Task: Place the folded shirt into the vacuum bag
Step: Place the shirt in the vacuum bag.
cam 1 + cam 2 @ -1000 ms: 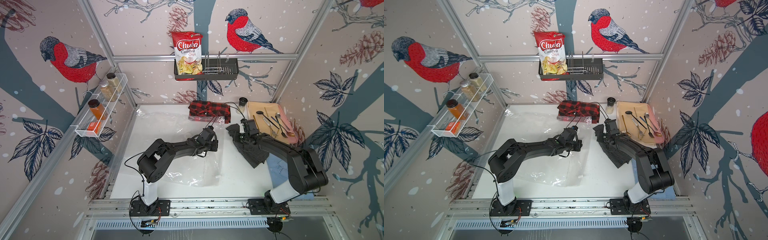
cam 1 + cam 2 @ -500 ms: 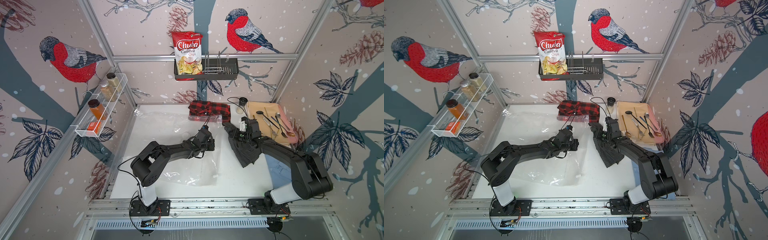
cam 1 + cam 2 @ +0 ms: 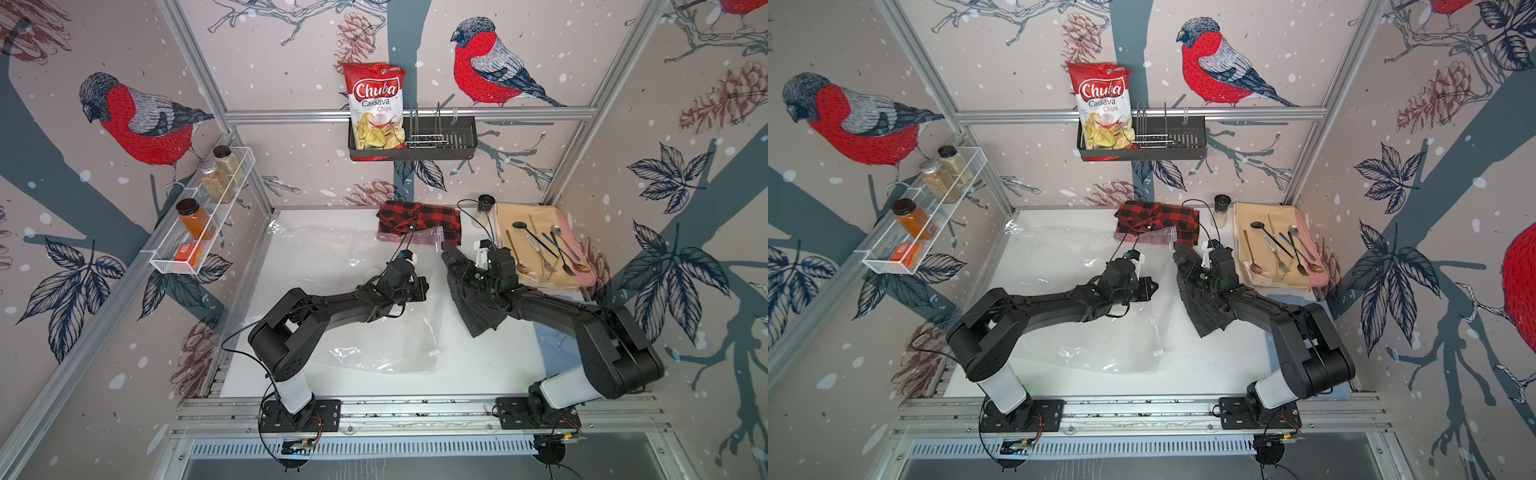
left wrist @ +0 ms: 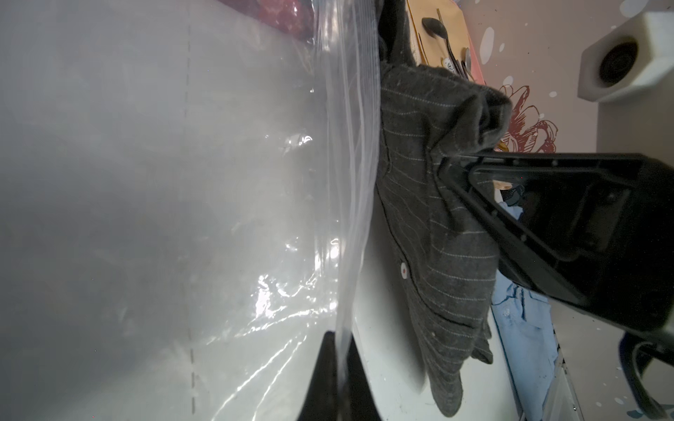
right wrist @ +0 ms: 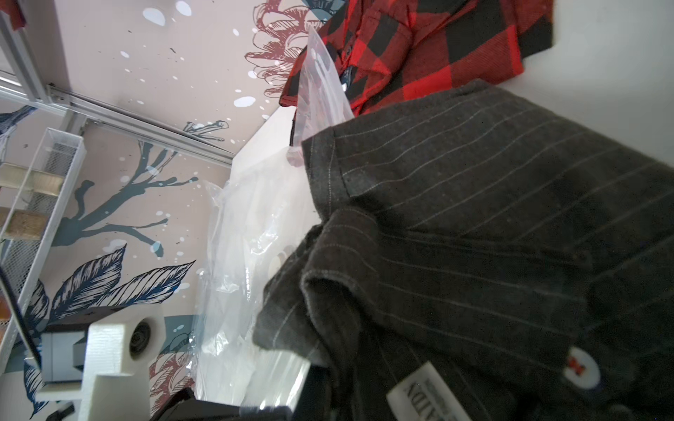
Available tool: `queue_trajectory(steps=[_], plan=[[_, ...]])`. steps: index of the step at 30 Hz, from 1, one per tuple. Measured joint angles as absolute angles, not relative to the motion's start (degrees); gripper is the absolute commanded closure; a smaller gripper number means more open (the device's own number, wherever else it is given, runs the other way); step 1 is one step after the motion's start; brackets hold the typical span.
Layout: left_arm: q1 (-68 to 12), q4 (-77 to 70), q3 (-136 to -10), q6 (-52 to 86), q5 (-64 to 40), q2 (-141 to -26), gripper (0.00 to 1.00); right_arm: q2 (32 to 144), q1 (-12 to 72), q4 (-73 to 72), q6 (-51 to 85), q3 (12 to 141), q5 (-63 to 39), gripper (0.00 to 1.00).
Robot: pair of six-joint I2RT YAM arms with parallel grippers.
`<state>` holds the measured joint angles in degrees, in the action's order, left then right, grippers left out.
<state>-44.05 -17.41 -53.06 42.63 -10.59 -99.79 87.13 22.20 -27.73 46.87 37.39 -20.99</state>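
Plaid shirt (image 3: 436, 216) overlapped by vac bag (image 3: 332, 257) corner; cutlery mat (image 3: 536, 212) at right.

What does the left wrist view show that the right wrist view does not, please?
Only the left wrist view shows the left gripper, jaws shut on the edge of the vacuum bag, the right gripper clamped on the dark striped shirt, and the cutlery. Only the right wrist view shows the wall rack and the shirt's label. Both show the bag, the dark shirt and its white button.
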Motion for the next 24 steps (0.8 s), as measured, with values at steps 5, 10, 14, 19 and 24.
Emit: queue_trajectory(steps=[5,10,14,19,24], plan=[[-44.0,-18.6,-52.6,43.6,-11.9,-101.4,1.00,87.9,22.8,-30.9,48.4,36.6,-20.6,1.00],[-43.4,-19.1,-52.3,44.6,-12.3,-102.6,1.00,84.1,22.8,-31.6,49.4,33.6,-17.4,1.00],[-43.1,-19.9,-52.3,45.0,-13.5,-103.4,1.00,84.3,23.1,-34.1,49.4,33.5,-17.1,1.00],[-42.9,-21.7,-52.3,45.4,-14.9,-103.5,1.00,89.4,23.9,-38.0,49.6,34.7,-18.8,1.00],[-42.1,-24.6,-50.4,47.5,-17.6,-102.1,1.00,96.5,23.8,-44.5,51.4,34.5,-21.6,1.00]])
